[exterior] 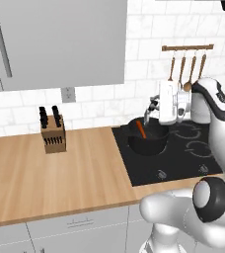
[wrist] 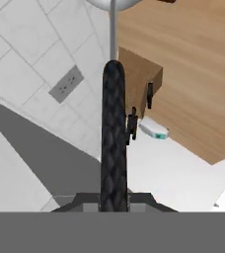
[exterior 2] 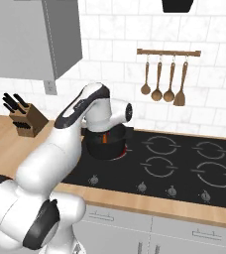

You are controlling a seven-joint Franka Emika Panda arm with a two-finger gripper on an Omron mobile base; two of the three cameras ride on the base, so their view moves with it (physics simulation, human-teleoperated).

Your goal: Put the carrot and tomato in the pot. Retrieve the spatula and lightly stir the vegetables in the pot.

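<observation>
While the wooden knife block (exterior: 53,136) stands near the counter's back edge, gripper (exterior: 149,114) pinches the black-handled spatula (wrist: 114,143), handle upright over the black round pot (exterior: 148,141).

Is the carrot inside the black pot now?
Yes, in. The carrot leans inside the pot on the stove, one orange end poking above the rim.

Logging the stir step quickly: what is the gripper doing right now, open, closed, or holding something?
Gripper: closed on the spatula, gripping its black handle, over the pot.
</observation>
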